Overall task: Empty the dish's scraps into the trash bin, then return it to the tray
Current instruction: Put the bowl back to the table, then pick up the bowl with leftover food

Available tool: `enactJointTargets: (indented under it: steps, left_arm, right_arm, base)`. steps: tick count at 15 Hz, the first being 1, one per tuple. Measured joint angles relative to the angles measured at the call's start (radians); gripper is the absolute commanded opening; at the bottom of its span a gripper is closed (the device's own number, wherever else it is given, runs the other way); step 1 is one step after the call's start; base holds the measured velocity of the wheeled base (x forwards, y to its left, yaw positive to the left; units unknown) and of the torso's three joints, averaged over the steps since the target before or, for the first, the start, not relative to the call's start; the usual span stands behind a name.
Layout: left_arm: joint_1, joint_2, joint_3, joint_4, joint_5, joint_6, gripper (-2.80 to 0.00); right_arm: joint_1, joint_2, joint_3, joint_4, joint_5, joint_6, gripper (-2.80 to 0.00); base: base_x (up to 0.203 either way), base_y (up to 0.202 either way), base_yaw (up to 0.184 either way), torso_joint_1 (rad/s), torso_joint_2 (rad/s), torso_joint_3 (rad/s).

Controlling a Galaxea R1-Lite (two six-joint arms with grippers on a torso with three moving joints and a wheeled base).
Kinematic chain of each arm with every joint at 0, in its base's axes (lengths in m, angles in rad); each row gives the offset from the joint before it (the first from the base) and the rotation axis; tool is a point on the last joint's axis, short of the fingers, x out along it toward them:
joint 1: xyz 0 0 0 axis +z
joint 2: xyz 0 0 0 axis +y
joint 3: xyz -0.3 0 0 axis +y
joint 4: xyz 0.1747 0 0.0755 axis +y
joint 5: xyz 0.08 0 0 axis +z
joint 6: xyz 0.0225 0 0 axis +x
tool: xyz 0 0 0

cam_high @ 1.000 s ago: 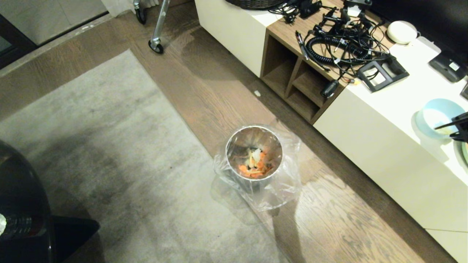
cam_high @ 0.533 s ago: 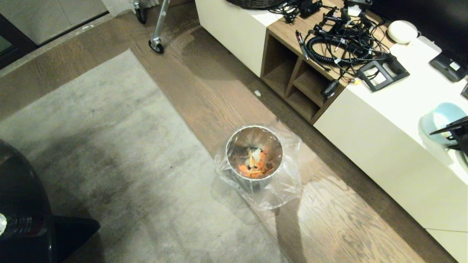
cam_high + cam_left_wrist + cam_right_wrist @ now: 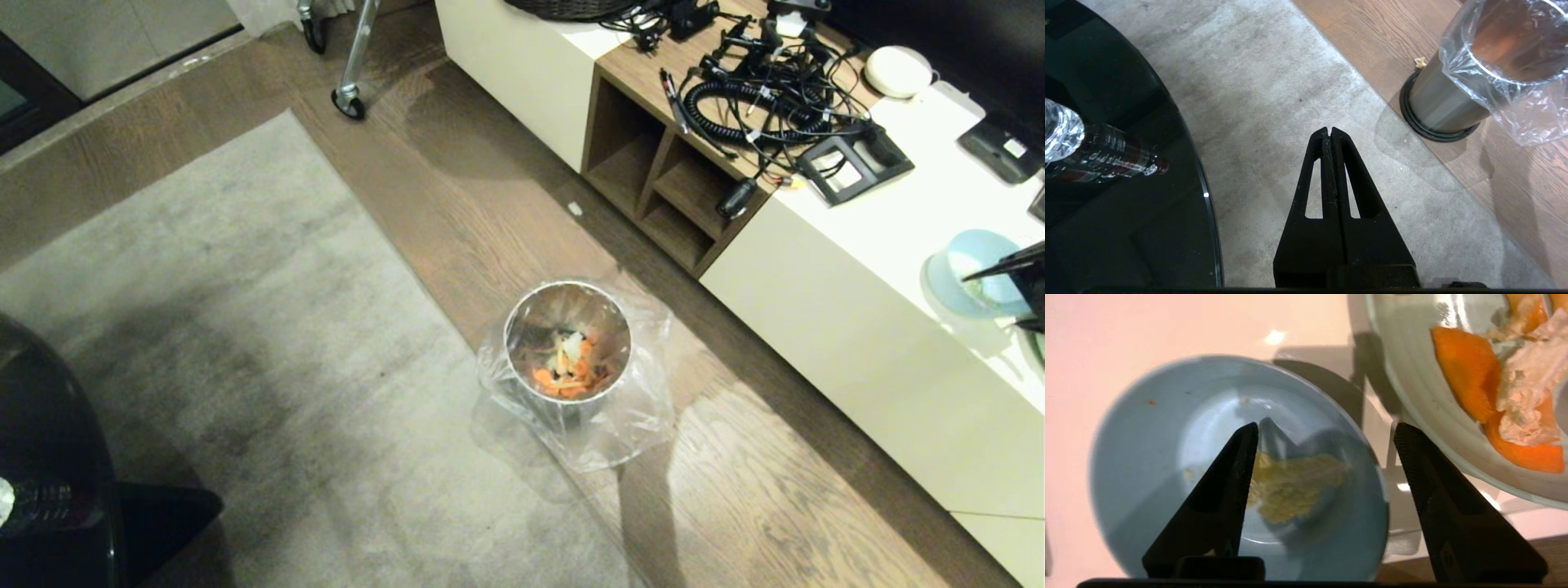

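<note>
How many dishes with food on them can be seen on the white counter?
2: the pale blue dish under the open right claw, and the larger green-rimmed plate beside it. Others may lie outside the views.

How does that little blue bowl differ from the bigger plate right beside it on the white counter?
The blue bowl is smaller and pale blue; the bigger plate is larger and greenish-white. The blue bowl holds a clump of yellow food scraps; the bigger plate holds orange slices and pale food bits. The right end effector, open, straddles the bowl's rim, not the plate's. Both are round and rest on the white counter.
</note>
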Motion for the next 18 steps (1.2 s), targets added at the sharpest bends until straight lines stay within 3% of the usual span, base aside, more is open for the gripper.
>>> enactJointTargets:
  steps: [4,8,11,18]
  left_arm:
    - [0.0,0.0,0.0,0.0,0.0,0.0,-2.8]
    - [0.0,0.0,0.0,0.0,0.0,0.0,-2.8]
    - [0.0,0.0,0.0,0.0,0.0,0.0,-2.8]
    - [0.0,0.0,0.0,0.0,0.0,0.0,-2.8]
  right_arm:
    - [0.0,0.011,-0.048,0.025,-0.001,0.0,0.0]
    - [0.007,-0.008,-0.054,0.136,0.007,0.009,0.0]
    - [0.014,-0.03,-0.057,0.134,0.017,0.059,0.0]
    - [0.017,-0.046,-0.058,0.127,0.031,0.061,0.0]
  base:
    - [0.0,0.0,0.0,0.0,0.0,0.0]
    - [0.0,0.0,0.0,0.0,0.0,0.0]
    - [0.0,0.0,0.0,0.0,0.0,0.0]
    - [0.0,0.0,0.0,0.0,0.0,0.0]
